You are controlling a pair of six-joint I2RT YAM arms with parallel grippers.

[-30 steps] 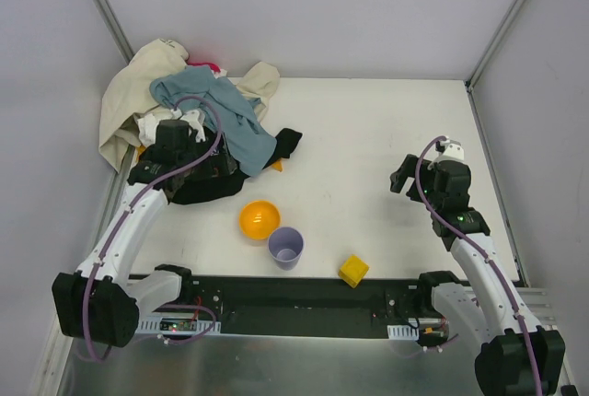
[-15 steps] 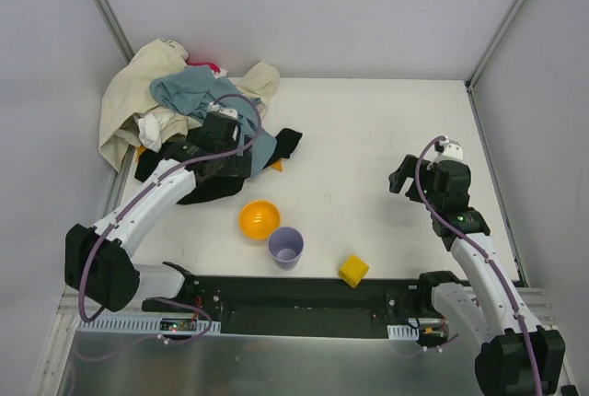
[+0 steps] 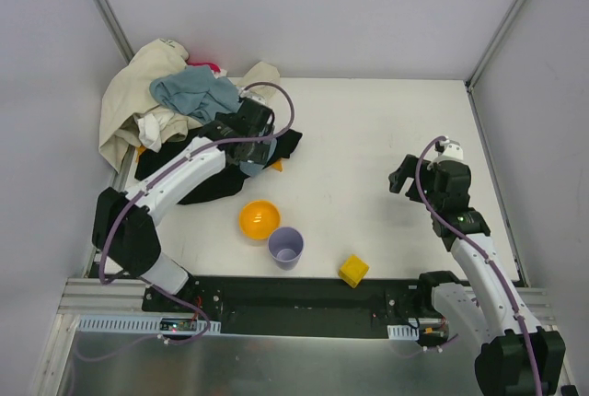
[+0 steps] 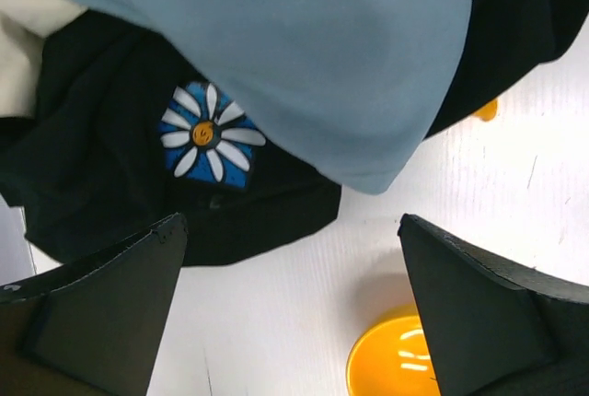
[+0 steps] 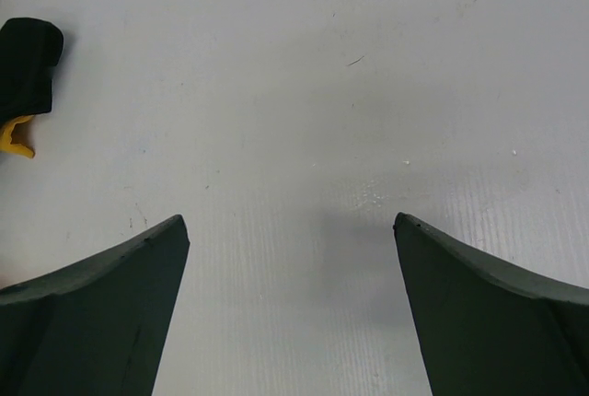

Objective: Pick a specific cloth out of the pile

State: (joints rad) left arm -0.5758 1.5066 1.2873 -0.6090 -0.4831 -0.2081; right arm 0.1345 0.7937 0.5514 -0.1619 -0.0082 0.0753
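The pile (image 3: 138,106) of cream, blue-grey, black and pink garments lies at the table's back left. Of the orange-yellow cloth only a small corner (image 3: 275,166) pokes out from under the black garment's right edge; it also shows in the left wrist view (image 4: 488,110) and the right wrist view (image 5: 17,136). My left gripper (image 3: 243,149) hovers open over the pile's right side, above the blue-grey garment (image 4: 322,46) and the daisy-print black one (image 4: 207,133), holding nothing (image 4: 290,230). My right gripper (image 3: 405,177) stands open over bare table at the right (image 5: 290,226).
An orange bowl (image 3: 259,218) sits just in front of the pile, and its rim shows in the left wrist view (image 4: 396,364). A purple cup (image 3: 285,247) stands next to the bowl, and a yellow block (image 3: 352,270) lies nearer the front edge. White walls close in the left and back.
My left arm has swung rightward across the pile, from its left-front part to its right edge. It stays open. The right arm has not moved.
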